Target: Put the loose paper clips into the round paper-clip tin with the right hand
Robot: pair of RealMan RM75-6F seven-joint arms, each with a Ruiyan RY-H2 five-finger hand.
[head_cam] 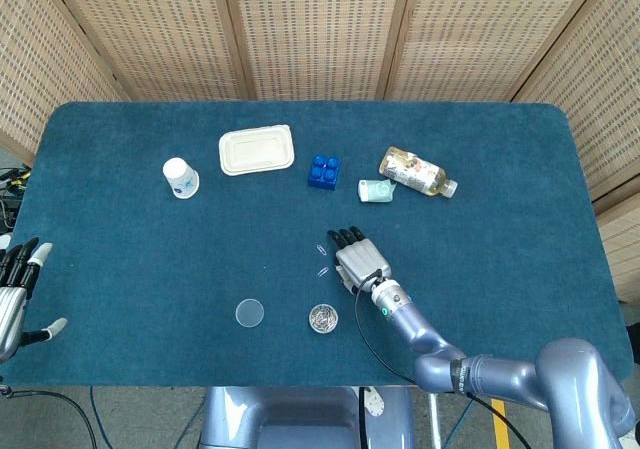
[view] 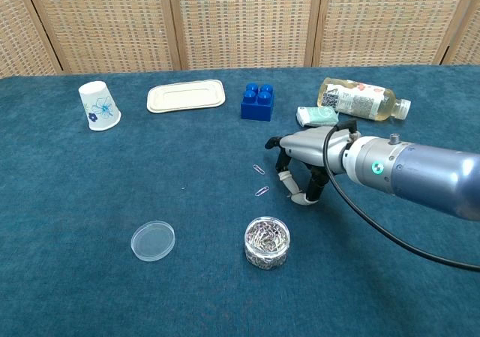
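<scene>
Two loose paper clips lie on the blue cloth: one farther from me and one nearer. The round clear tin, full of clips, stands open in front of them. My right hand hovers just right of the two clips, palm down, thumb and index fingertips pinched together near the cloth, holding a paper clip. Its fingertips are a short way from the nearer clip. My left hand rests open at the table's left edge in the head view.
The tin's clear lid lies left of the tin. At the back stand a paper cup, a beige tray, a blue brick, a small green pack and a lying bottle.
</scene>
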